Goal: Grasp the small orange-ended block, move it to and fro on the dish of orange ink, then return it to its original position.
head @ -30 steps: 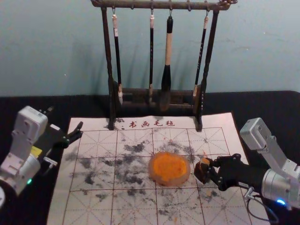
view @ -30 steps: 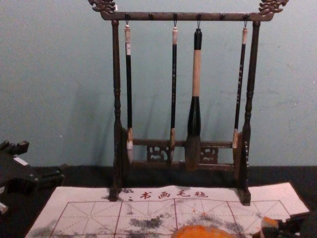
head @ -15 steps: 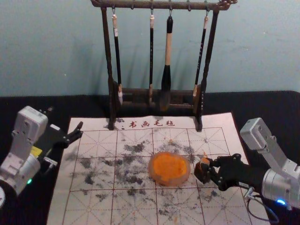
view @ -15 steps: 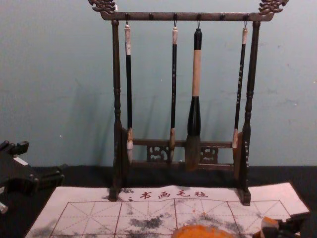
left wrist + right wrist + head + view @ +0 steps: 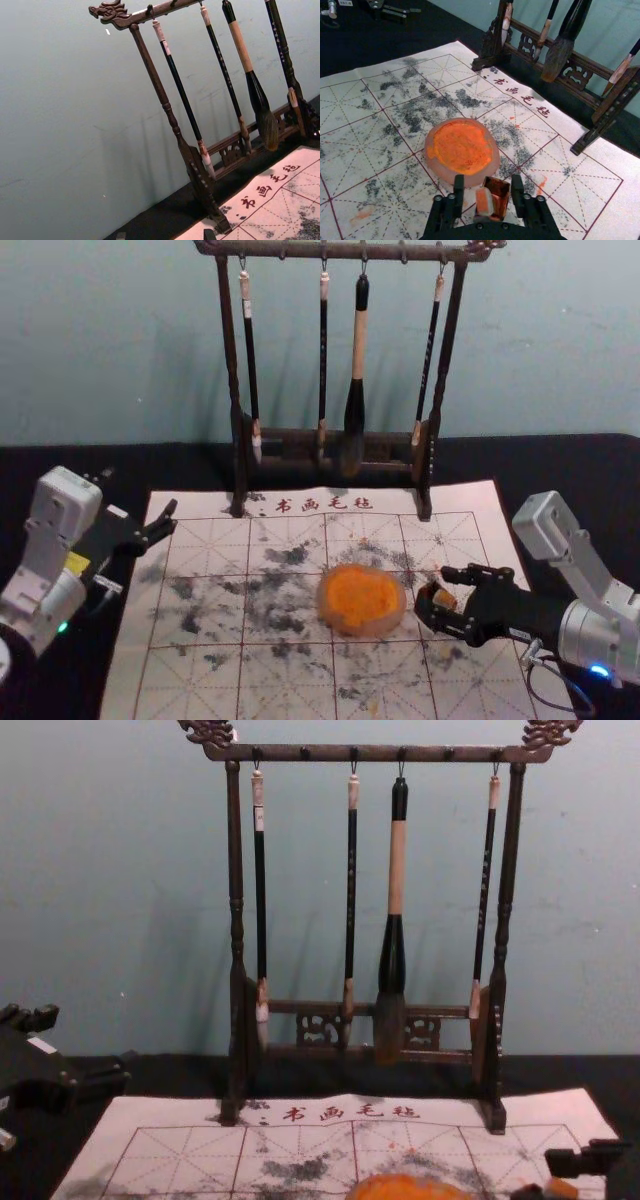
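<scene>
The orange-ended block [image 5: 444,597] stands at the small dark brown holder [image 5: 426,604], right of the orange ink dish [image 5: 362,600]. My right gripper [image 5: 452,596] is open around them. In the right wrist view, the block [image 5: 483,202] leans, orange end up, against the glossy holder [image 5: 499,193]; its lower part is hidden. Both lie between the spread fingers of the right gripper [image 5: 488,194], touching neither fingertip that I can see. Beyond is the dish [image 5: 462,148]. My left gripper [image 5: 139,494] is parked open at the left; its tips edge into the left wrist view [image 5: 165,235].
A wooden rack [image 5: 232,350] with several hanging brushes stands behind the mat, its feet on the mat's far edge. The ink-stained, gridded mat [image 5: 200,680] lies on the black table [image 5: 560,465], with a wall behind.
The right gripper was shut on the block half a second ago; its fingers have spread and let go. The block stays at the holder. The left arm has not moved.
</scene>
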Tool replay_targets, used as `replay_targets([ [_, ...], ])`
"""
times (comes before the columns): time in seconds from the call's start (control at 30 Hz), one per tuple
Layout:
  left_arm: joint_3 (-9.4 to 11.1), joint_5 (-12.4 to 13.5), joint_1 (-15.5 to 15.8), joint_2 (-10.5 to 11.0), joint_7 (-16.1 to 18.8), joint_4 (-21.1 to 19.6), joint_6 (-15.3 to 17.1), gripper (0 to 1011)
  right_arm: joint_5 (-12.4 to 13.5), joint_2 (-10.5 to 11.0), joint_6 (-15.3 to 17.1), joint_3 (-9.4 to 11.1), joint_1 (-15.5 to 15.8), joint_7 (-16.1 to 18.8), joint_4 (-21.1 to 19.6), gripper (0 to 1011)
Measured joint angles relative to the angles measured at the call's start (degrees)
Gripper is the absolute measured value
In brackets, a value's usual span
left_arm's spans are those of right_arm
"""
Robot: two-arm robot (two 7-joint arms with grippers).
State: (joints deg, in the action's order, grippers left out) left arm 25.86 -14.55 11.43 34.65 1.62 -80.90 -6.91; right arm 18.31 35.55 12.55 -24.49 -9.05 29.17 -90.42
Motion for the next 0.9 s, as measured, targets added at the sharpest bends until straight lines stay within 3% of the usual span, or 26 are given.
replay_targets([
  [0.53,0.0,0.0,0.0,0.0,0.0,0.0,0.0,1001,0.0,0.0,0.0,0.0,0.0,0.0,0.0,1002],
  [0.8,0.0,0.0,0.0,0.0,0.0,0.0,0.0,1001,-0.4,0.0,-1.0,0.1,0.4,-0.5,-0.3,1002],
  [0.9,0.0,0.0,0.0,0.0,0.0,0.0,0.0,1001,-0.6,-0.7,-4.6,2.1,2.1,-2.7,-1.6,1002],
])
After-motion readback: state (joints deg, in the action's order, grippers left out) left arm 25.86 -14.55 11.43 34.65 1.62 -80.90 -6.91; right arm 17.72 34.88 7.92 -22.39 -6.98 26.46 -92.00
